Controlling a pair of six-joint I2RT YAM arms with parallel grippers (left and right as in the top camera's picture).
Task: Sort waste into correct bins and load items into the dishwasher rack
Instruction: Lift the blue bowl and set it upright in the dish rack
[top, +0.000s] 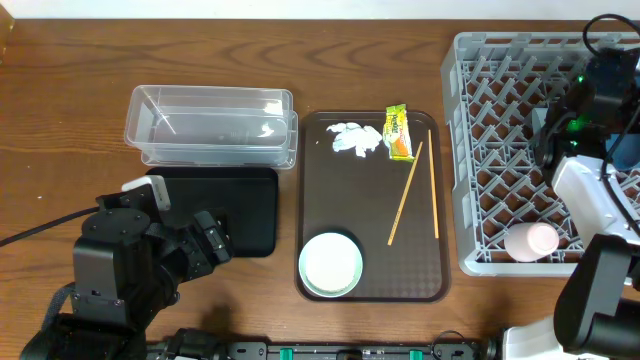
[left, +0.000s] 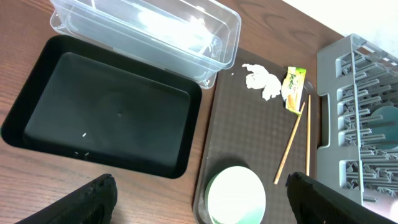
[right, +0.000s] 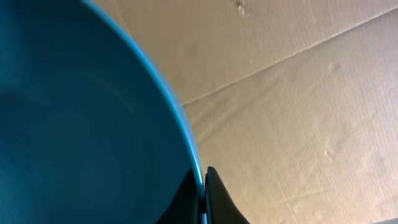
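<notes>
My right gripper (right: 204, 186) is shut on the rim of the large blue bowl (right: 74, 112), with my right arm (top: 590, 95) over the grey dishwasher rack (top: 470, 150). A pink cup (top: 530, 241) lies in the rack's front corner. My left gripper (left: 199, 208) is open and empty, high over the black tray (left: 112, 112), which holds a few rice grains (left: 84, 134). The clear tub (top: 210, 125) stands behind it. The tissue (top: 355, 140), wrapper (top: 399, 132), chopsticks (top: 405, 193) and white green-rimmed bowl (top: 331, 265) lie on the brown tray. The pale-blue bowl is partly in view in the rack.
The dark brown serving tray (top: 370, 215) sits between the black tray and the rack. The rack's left wall (left: 329, 93) rises just right of the chopsticks. Brown cardboard (right: 298, 93) fills the background of the right wrist view.
</notes>
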